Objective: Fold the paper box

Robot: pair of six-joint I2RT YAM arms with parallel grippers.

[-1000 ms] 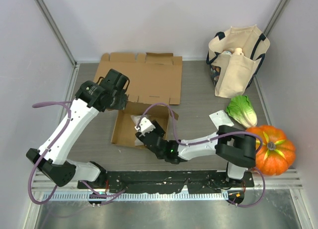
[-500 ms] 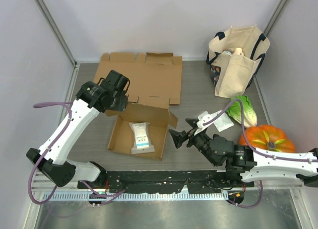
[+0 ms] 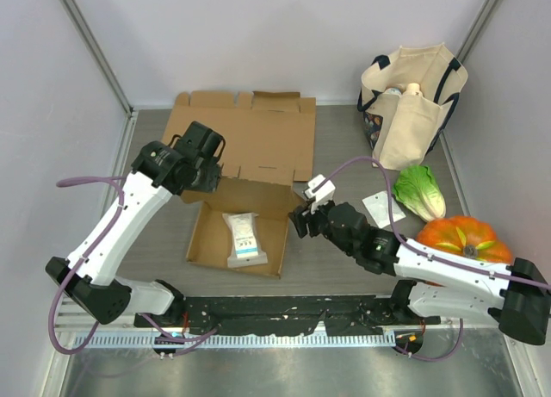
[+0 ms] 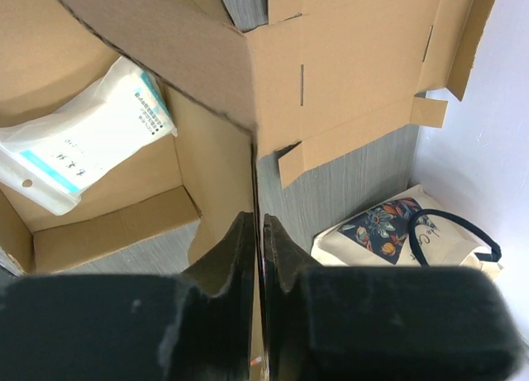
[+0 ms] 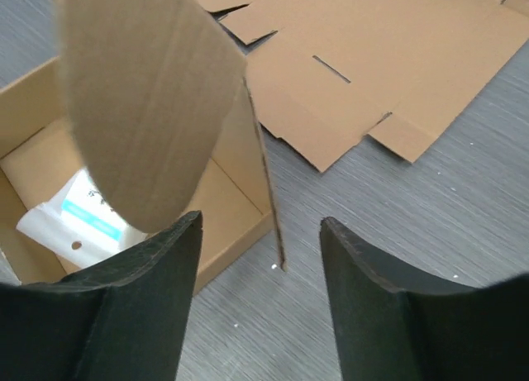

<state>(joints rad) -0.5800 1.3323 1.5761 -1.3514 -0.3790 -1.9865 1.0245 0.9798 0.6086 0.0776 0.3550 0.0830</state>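
Left of centre in the overhead view, the left arm [image 3: 129, 220] rises from its base at the lower left and bends over the paper box [image 3: 211, 233]. Its left gripper [image 4: 259, 224] is pressed together on a thin cardboard wall at the box's upper-left corner. From the lower right, the right arm [image 3: 448, 263] stretches low across the table [image 3: 344, 156]. The right gripper [image 5: 260, 228] stands spread, one finger on each side of the raised flap at the box's upper-right corner without touching it. The box sits open at mid-frame with a white packet [image 3: 244, 239] lying flat inside. At upper right a cream tote bag [image 3: 405, 126] stands upright; its contents are too small to name.
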